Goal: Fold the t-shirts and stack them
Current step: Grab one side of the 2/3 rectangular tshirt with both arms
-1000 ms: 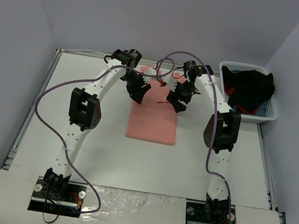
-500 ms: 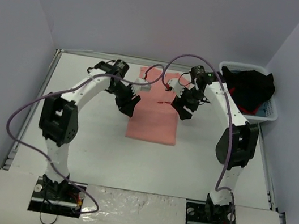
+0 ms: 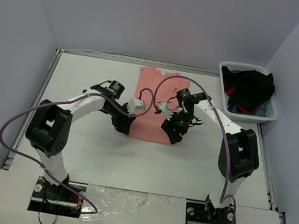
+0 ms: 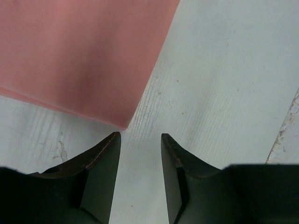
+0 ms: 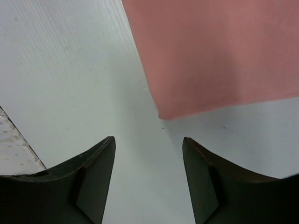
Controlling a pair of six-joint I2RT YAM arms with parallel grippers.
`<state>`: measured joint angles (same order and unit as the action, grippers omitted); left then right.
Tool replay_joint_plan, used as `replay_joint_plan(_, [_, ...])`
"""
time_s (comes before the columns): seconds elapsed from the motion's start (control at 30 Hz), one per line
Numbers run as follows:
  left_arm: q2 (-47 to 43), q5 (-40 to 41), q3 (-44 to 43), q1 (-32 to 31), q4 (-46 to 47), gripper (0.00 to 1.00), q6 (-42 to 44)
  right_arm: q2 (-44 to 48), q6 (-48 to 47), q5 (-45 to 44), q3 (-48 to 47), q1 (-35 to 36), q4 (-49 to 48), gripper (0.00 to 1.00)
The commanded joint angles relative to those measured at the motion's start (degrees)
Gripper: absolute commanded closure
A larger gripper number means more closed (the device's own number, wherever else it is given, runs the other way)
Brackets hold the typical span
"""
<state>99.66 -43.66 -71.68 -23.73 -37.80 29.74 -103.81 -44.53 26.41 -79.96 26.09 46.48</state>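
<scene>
- The salmon-pink t-shirt [image 3: 148,124] lies flat on the table [image 3: 87,73], in the middle between the two arms. Its long axis runs from near to far, with the collar end at the far side.
- The left end effector [image 3: 124,126] is low over the table at the near left corner of the t-shirt. In the left wrist view, this end effector [image 4: 139,140] has its jaws parted by a rather narrow gap with nothing between them. The corner of the cloth [image 4: 79,51] is just ahead of the fingertips, a little to the left.
- The right end effector [image 3: 171,134] is at the near right corner. In its own view, this end effector [image 5: 148,142] is opened wider and is also empty. The corner of the cloth [image 5: 219,51] lies just beyond the gap.
- Each arm is equally near to its own corner, so I judge the next move is to take both near corners and bring the near hem toward the far end.
- The white basket [image 3: 270,112] with dark clothes [image 3: 248,88] stands well apart at the far right.
</scene>
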Motion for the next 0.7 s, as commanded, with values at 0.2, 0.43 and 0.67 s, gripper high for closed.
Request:
replay_joint_plan(0.2, [2.73, -4.76, 1.54, -0.62, 5.72, 0.61, -1.87, -0.78, 3.75, 0.04, 2.36, 3.09, -2.62, 0.46])
replay_joint_plan(0.43, [4.05, -3.28, 2.6, -0.88, 7.13, 0.62, -2.66, -2.98, 3.66, -1.45, 0.87, 2.83, -2.71, 0.46])
replay_joint_plan(0.67, [3.79, 0.85, 2.95, -0.88, 7.66, 0.63, -3.72, -5.43, 3.05, -1.45, 0.25, 2.83, -2.89, 0.46])
